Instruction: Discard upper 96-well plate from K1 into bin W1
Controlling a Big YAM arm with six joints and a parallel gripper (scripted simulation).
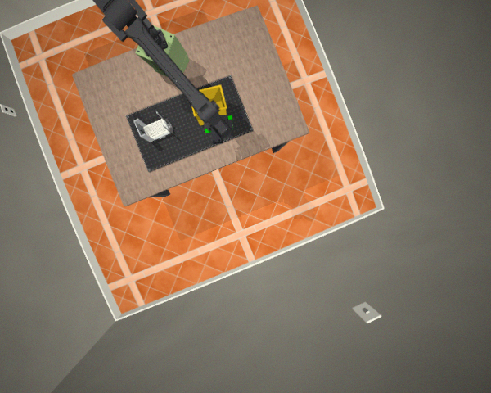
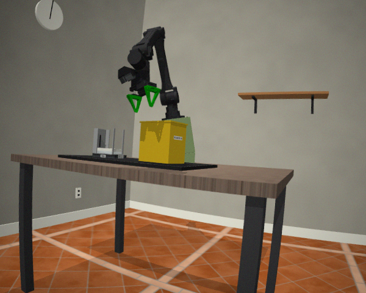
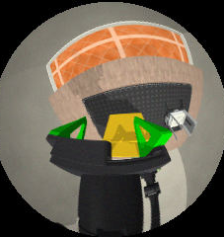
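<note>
The stack rack K1 [image 1: 152, 129] stands on the left part of the black mat and holds white 96-well plates [image 1: 155, 128]. It also shows in the exterior view [image 2: 108, 143] and small in the wrist view [image 3: 179, 119]. The yellow plastics bin W1 [image 2: 161, 141] stands upright on the mat, partly hidden by the arm. My gripper [image 2: 143, 99] with green fingers is open and empty. It hangs well above the bin's left front side, to the right of the rack. In the wrist view the bin [image 3: 122, 136] lies between my fingers.
A green pedestal [image 2: 188, 140] carries the arm's base behind the bin. The black mat [image 1: 186, 122] lies on a wooden table [image 2: 208, 177]. A wall shelf [image 2: 282, 95] hangs at the far right.
</note>
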